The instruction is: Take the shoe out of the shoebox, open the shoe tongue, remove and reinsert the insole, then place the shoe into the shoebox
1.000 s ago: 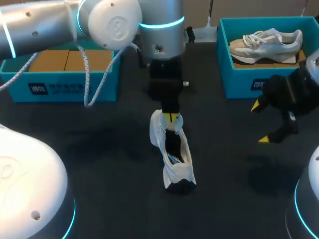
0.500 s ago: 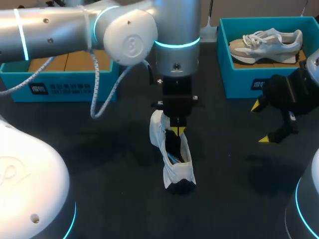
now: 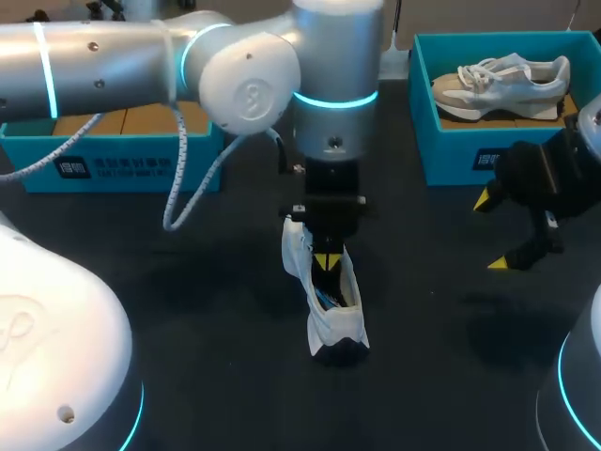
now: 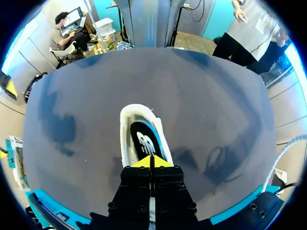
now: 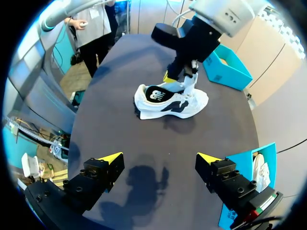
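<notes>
A white shoe stands on the black table near the middle, its opening facing up. My left gripper points straight down into that opening, its yellow tips pressed together. In the left wrist view the shut left gripper rests over the black, blue-edged insole inside the shoe. I see nothing pinched between the tips. My right gripper hangs open off to the right, apart from the shoe. From the right gripper the shoe lies ahead, with the left gripper on it.
A teal shoebox at the back right holds a second pale shoe. Another teal box with a brown cardboard floor stands at the back left. My left arm crosses above the table's left half.
My left gripper has travelled from the shoe's far rim towards me and down into its opening. The shoe and the right arm have stayed put.
</notes>
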Robot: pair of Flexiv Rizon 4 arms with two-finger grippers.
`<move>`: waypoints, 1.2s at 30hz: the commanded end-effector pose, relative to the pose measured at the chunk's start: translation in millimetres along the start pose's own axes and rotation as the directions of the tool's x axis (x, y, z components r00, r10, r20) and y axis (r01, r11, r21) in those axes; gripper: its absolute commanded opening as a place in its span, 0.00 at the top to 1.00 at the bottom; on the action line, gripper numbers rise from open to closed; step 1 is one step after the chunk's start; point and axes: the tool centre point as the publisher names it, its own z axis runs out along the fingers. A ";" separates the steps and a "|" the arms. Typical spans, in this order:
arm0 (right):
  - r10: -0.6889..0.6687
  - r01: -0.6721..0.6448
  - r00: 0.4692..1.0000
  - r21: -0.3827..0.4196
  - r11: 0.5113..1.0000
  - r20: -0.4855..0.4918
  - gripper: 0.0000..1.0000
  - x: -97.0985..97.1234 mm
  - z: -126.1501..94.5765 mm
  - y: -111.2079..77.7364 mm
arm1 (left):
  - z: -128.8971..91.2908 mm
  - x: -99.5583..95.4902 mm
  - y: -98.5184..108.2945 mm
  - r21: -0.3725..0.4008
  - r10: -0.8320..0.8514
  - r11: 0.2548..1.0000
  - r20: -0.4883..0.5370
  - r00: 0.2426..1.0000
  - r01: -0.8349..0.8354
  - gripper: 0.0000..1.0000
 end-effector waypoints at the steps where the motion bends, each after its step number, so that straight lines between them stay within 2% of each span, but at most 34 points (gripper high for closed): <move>1: 0.001 -0.001 1.000 0.002 1.000 0.001 0.00 0.4 1.2 0.1 | 10.1 -8.2 -1.1 -0.003 -0.004 1.000 -0.027 1.000 0.004 1.00; 7: 0.001 -0.001 1.000 0.002 1.000 0.001 0.00 0.4 1.2 0.1 | 17.7 -6.9 -1.7 0.001 -0.023 1.000 -0.041 0.999 0.023 1.00; 20: 0.001 -0.001 1.000 0.002 1.000 0.001 0.00 0.4 1.2 0.1 | 33.3 10.6 -3.8 0.031 -0.076 0.996 -0.062 0.995 0.078 1.00; 36: 0.001 -0.001 1.000 0.002 1.000 0.001 0.00 0.4 1.2 0.1 | 47.8 5.4 -2.8 0.050 -0.084 0.995 -0.074 0.994 0.087 1.00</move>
